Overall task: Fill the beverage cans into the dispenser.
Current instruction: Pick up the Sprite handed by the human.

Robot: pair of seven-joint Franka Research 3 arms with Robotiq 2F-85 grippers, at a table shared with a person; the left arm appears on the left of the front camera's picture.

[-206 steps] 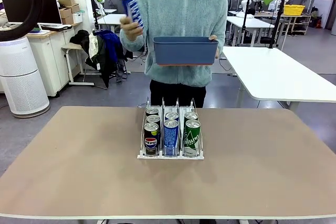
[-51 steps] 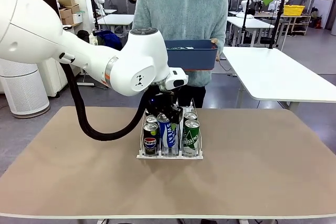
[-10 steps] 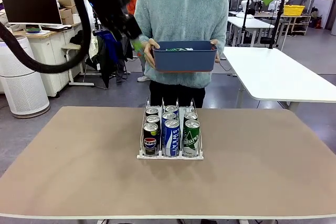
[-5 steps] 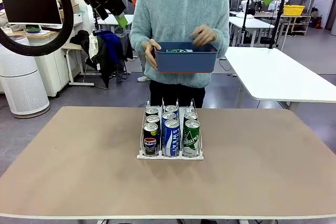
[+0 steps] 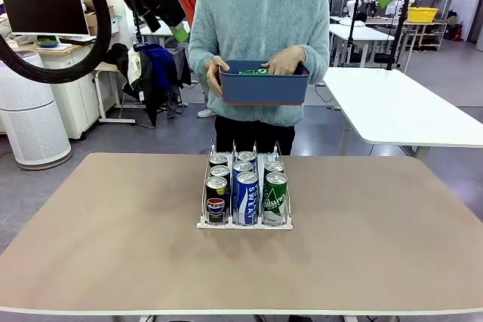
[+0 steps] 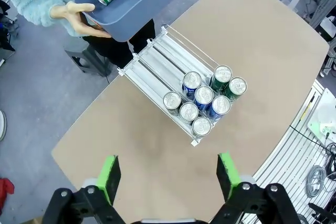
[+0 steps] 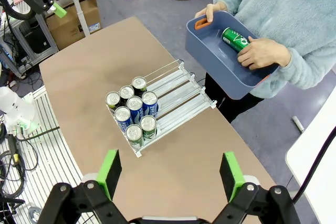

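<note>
Now hand point(image 5: 285, 60) lowered into bin point(image 5: 264, 90), on green can point(image 7: 233, 38).

We log this as a robotics lab — white work tables point(image 5: 400, 111), a monitor point(image 5: 41, 9) on a cabinet bench, cardboard boxes point(image 7: 60, 27), an air purifier point(image 5: 30, 115) and loose cables point(image 7: 10, 182) beside aluminium rails point(image 7: 52, 150).

Person's hand point(image 5: 285, 60) lowered into bin point(image 5: 264, 90) (at green can point(image 7: 233, 38)).
</note>
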